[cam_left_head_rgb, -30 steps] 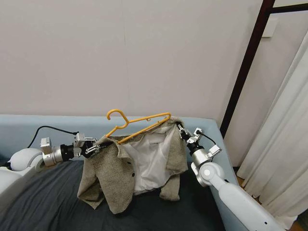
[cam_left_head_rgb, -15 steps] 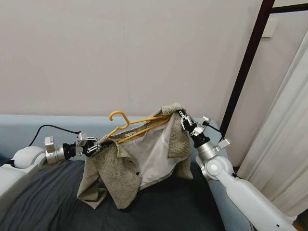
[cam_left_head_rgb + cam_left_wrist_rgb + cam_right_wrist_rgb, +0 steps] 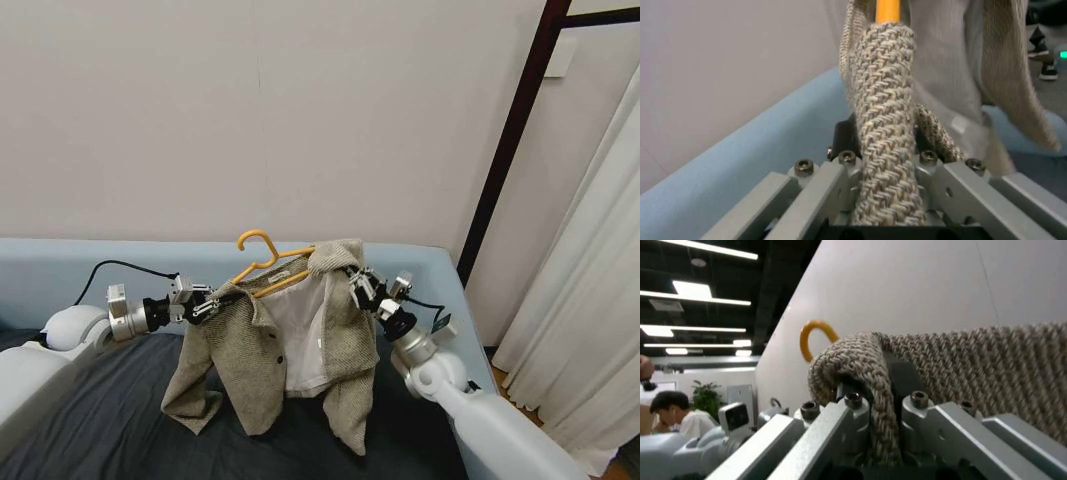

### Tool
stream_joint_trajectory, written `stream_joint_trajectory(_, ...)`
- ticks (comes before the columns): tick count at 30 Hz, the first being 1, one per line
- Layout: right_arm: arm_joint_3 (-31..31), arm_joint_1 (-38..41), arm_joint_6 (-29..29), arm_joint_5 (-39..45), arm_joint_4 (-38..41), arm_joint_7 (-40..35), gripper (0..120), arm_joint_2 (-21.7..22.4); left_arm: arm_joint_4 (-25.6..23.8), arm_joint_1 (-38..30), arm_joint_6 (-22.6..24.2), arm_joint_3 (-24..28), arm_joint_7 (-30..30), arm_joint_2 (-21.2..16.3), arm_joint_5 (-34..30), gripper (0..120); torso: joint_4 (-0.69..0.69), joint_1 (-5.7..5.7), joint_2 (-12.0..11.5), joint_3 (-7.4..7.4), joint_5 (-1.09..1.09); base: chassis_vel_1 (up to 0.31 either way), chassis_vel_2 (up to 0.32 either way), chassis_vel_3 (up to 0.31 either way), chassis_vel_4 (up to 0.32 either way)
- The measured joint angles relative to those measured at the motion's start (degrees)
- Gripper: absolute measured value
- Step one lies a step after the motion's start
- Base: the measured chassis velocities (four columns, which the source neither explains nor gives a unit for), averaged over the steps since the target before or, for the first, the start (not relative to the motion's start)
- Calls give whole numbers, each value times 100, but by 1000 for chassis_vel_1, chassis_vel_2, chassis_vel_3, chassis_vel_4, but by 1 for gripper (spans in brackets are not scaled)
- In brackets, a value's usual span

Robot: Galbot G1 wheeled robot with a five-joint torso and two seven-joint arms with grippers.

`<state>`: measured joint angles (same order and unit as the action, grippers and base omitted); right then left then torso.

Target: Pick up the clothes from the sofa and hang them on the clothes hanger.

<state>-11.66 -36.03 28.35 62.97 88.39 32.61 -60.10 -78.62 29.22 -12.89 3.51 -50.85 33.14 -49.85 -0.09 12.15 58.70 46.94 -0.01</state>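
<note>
Since half a second before, the right gripper (image 3: 358, 283) had come up and in toward the left one, so the garment hung narrower between the two arms. The hook of the hanger (image 3: 262, 243) had shifted slightly toward the robot's right.

In the head view the right gripper sat just beside the collar on the robot's right, its fingers clamped on the shoulder edge of the tweed jacket (image 3: 290, 350). The right wrist view showed the same grip close up. There the right gripper (image 3: 870, 407) was pinched tight on a rolled fold of the jacket (image 3: 960, 365), with the orange hook of the hanger (image 3: 815, 335) curving up behind the fold.

The left gripper (image 3: 212, 298) reached in from the robot's left and was closed on the opposite shoulder. In the left wrist view, the left gripper (image 3: 883, 160) squeezed a thick roll of the jacket (image 3: 887, 100), and the orange arm of the hanger (image 3: 887, 10) emerged from the top of that roll.

The jacket hung open-fronted from both grips, pale lining showing. Its hem and one sleeve trailed onto the dark seat cushion (image 3: 90, 420) of the light blue sofa (image 3: 60, 265). The hanger lay tilted inside the shoulders, its hook standing free above the collar against the plain wall (image 3: 300, 100). A dark post (image 3: 510, 130) and a pale curtain (image 3: 590, 280) stood well apart on the robot's right.
</note>
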Motion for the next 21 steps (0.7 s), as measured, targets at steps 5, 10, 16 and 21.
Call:
stream_joint_trajectory(5,-153,-100,127,-76,-193,362,1,-60,-133,32,-15,0,62,-14,-222,7,0,0,0,0,0,0,0,0,0)
stream_joint_trajectory(10,-202,-146,55,95,-436,1229,1,-30,-194,19,-25,0,89,-43,-342,7,0,0,0,0,0,0,0,0,0)
stream_joint_trajectory(16,-174,-201,-56,-305,-848,1563,1,23,-269,-8,-39,-3,151,-88,-436,7,0,0,0,0,0,0,0,0,0)
stream_joint_trajectory(21,-164,-219,13,-627,-1094,1510,1,-15,-362,-10,-39,-22,178,-138,-507,7,-1,0,0,0,1,0,0,0,0)
